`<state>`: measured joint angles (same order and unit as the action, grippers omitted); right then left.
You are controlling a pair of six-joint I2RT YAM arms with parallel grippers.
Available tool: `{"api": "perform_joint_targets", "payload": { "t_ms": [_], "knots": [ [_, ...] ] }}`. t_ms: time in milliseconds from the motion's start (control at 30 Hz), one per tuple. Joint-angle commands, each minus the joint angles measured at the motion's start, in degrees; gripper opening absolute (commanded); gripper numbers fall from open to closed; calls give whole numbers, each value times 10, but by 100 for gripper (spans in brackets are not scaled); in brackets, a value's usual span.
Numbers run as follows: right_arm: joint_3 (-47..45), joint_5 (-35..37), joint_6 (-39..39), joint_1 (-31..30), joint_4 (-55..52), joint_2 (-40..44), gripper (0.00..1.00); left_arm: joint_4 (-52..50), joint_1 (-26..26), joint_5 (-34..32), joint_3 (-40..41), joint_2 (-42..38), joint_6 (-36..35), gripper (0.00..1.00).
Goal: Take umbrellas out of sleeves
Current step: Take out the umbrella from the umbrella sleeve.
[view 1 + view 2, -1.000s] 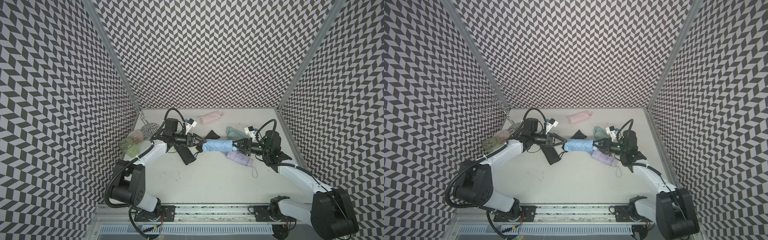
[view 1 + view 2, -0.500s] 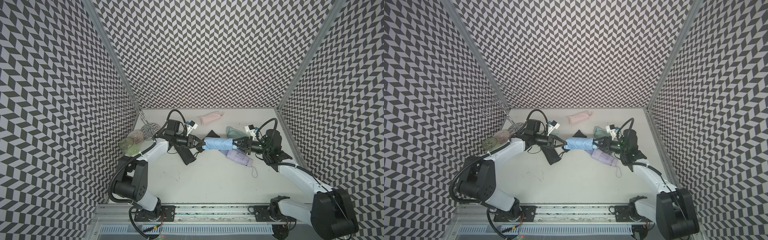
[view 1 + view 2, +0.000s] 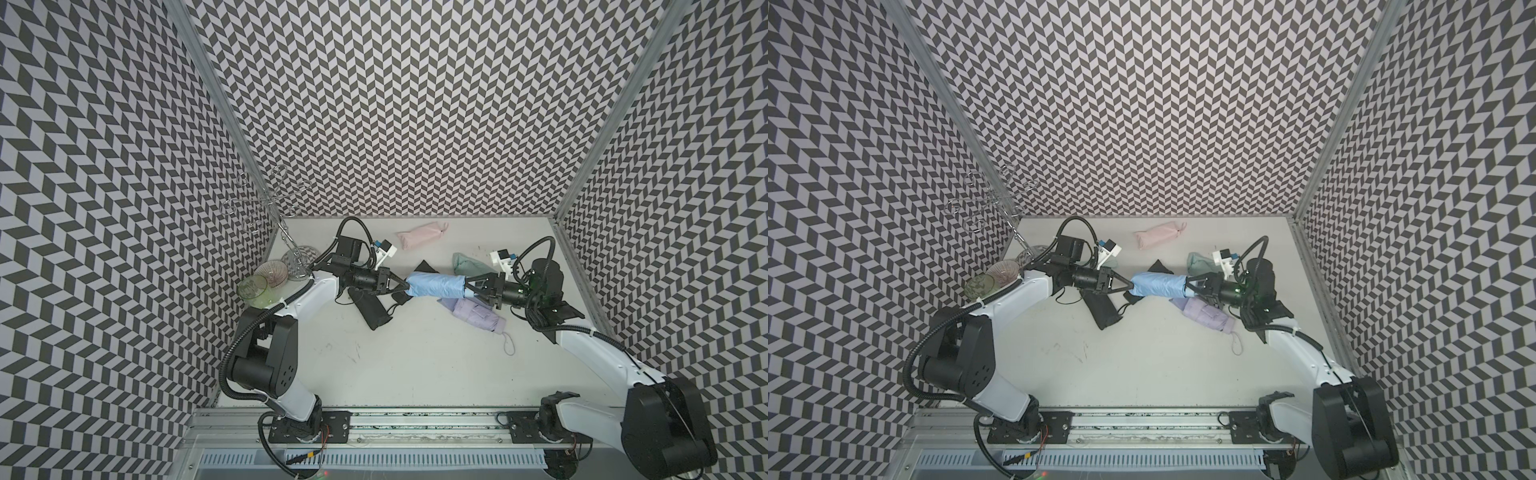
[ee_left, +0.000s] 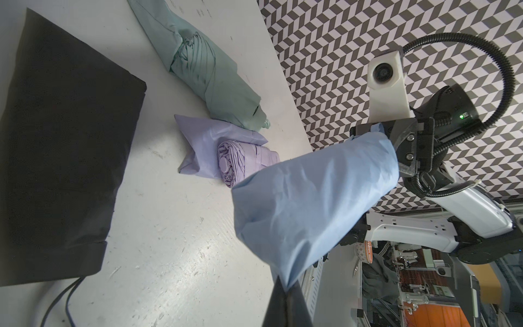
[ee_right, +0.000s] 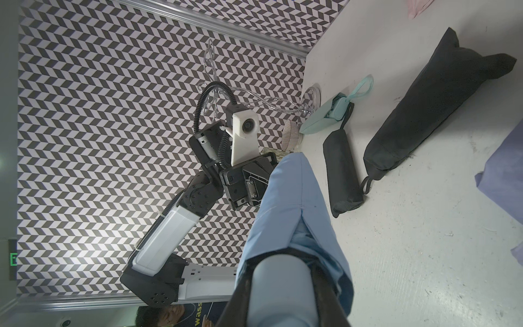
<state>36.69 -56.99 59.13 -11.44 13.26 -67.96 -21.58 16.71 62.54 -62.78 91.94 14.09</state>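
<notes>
While both tools are gripping its opposite ends, the blue umbrella [image 3: 434, 285] is hanging well above the surface [image 3: 415, 353]. The left tool [image 3: 404, 284] is pinching the tip of the sleeve [image 4: 311, 198], jaws pressed together. The right tool [image 3: 468, 286] is clamping the handle [image 5: 278, 286] at the sleeve's open end. A lavender umbrella [image 3: 473, 318] is lying beneath the right tool, a black umbrella [image 3: 374, 309] beneath the left.

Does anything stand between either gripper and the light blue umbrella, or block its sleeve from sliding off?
Nothing visible does. The left gripper is shut on the sleeve at its closed end, the right gripper on the light blue umbrella by its handle. The lavender umbrella lies below, apparently clear of the pull line.
</notes>
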Motion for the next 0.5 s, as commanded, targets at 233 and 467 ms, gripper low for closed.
{"api": "perform_joint_targets", "payload": {
  "t_ms": [233,467],
  "knots": [
    [6,-4,8,3,63,17,0,-34,-62,-93,-10,-36,-20,0],
    [1,-21,2,2,64,10,2,10,-30,-24,-8,-41,-18,0]
  ]
}}
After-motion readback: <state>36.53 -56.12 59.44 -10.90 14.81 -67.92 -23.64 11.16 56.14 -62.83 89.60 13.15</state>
